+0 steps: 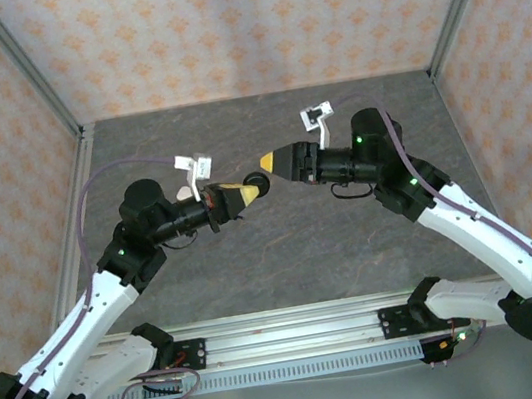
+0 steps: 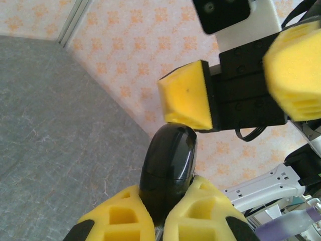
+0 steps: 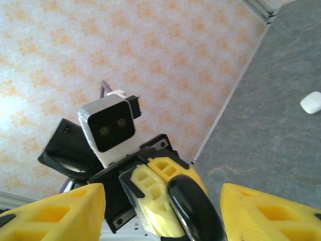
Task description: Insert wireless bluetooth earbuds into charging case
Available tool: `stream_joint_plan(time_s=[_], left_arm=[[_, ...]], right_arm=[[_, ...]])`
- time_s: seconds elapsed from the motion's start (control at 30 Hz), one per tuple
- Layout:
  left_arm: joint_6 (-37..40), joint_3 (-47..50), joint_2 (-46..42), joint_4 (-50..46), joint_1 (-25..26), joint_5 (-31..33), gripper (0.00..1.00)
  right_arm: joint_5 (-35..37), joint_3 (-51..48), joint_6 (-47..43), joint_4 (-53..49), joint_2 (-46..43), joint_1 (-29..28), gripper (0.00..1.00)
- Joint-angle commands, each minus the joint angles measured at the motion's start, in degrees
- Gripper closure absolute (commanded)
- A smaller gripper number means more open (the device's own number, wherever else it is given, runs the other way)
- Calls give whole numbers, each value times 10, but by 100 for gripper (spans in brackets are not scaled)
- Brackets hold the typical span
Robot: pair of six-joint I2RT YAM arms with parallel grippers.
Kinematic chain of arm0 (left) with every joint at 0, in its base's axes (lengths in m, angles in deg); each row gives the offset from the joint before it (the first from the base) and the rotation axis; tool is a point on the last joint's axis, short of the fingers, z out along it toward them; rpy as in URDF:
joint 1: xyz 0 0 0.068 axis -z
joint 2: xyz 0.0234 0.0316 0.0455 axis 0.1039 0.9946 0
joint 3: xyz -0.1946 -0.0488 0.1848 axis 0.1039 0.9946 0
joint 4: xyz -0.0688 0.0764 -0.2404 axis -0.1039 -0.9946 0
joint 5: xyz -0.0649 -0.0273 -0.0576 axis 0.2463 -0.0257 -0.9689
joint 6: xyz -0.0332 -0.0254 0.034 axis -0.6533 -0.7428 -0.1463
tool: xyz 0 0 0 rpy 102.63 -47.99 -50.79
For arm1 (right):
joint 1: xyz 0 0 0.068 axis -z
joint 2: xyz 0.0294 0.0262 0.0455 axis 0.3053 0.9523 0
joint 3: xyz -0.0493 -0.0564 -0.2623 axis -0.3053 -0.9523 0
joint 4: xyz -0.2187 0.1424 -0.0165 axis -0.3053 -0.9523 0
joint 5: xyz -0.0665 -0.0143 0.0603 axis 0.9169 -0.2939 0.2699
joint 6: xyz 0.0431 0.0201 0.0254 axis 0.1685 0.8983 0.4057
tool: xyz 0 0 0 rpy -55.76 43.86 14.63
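My left gripper (image 2: 165,201) is shut on the lower end of a glossy black charging case (image 2: 168,160). The case is closed and held up above the table, at the middle of the top view (image 1: 262,186). My right gripper (image 1: 266,162) faces it from the right, open. Its yellow fingers (image 2: 188,95) stand wide apart just beyond the case's free end. In the right wrist view the case (image 3: 193,211) lies between the spread fingers (image 3: 60,213) without touching either. The left gripper's fingers (image 3: 158,191) clamp it from behind. The earbuds are out of view.
A small white rounded object (image 3: 311,102) lies on the grey table (image 1: 284,247), by the left arm's wrist (image 1: 182,191). Patterned walls with metal posts (image 1: 28,70) close in the table on three sides. Both arms (image 1: 471,218) reach in over the middle.
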Motion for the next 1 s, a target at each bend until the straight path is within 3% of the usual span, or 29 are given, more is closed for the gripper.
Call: stream_joint_plan(time_s=[0.0, 0.4, 0.97], left_arm=[[-6, -8, -11, 12, 1, 3, 100], [7, -30, -30, -21, 0, -15, 100], [-1, -85, -37, -32, -1, -20, 100]], right_arm=[[-30, -7, -4, 34, 10, -12, 38], [-19, 1, -60, -39, 41, -13, 38], [11, -47, -23, -26, 73, 6, 41]])
